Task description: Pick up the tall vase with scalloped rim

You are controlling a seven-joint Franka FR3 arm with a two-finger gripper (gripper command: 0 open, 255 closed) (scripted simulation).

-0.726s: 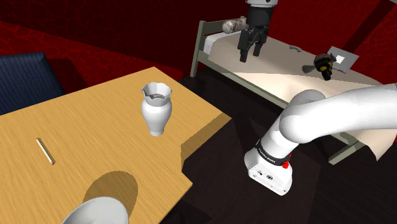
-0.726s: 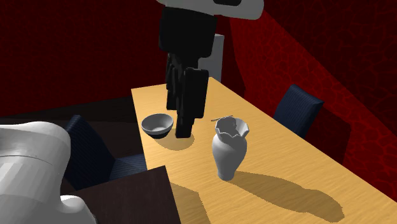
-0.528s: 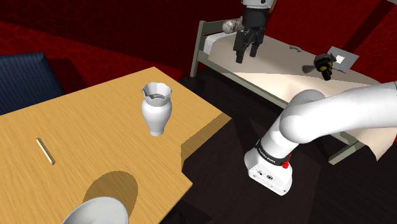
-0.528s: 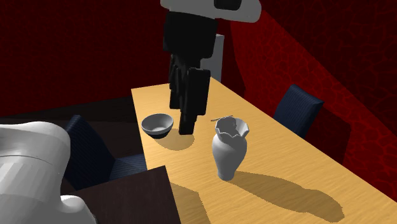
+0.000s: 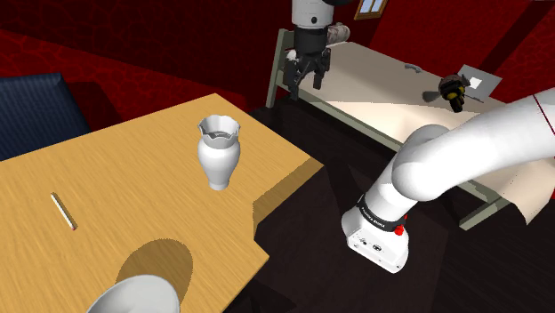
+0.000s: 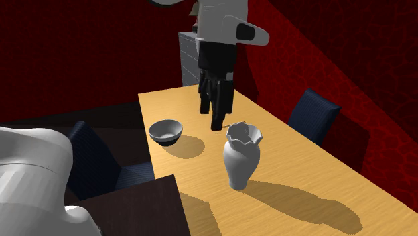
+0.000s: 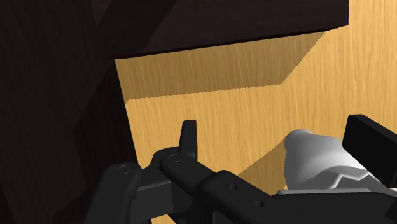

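Leftward across the shoulder view I am swinging the jaws, spread wide, toward the white scalloped vase on the table, lining up to straddle it.

Glossy white arm, dark joint bands, a red button — and all-black gripper.

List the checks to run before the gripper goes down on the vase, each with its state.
1. Vase upright on the table: ok.
2. Gripper open, fingers apart: ok.
3. Gripper over the vase: not ok; it hangs high and off to one side.
4. Vase centred between the fingers in the wrist view: not ok; it lies close to one finger.
5. Bowl and stick apart from the vase: ok.
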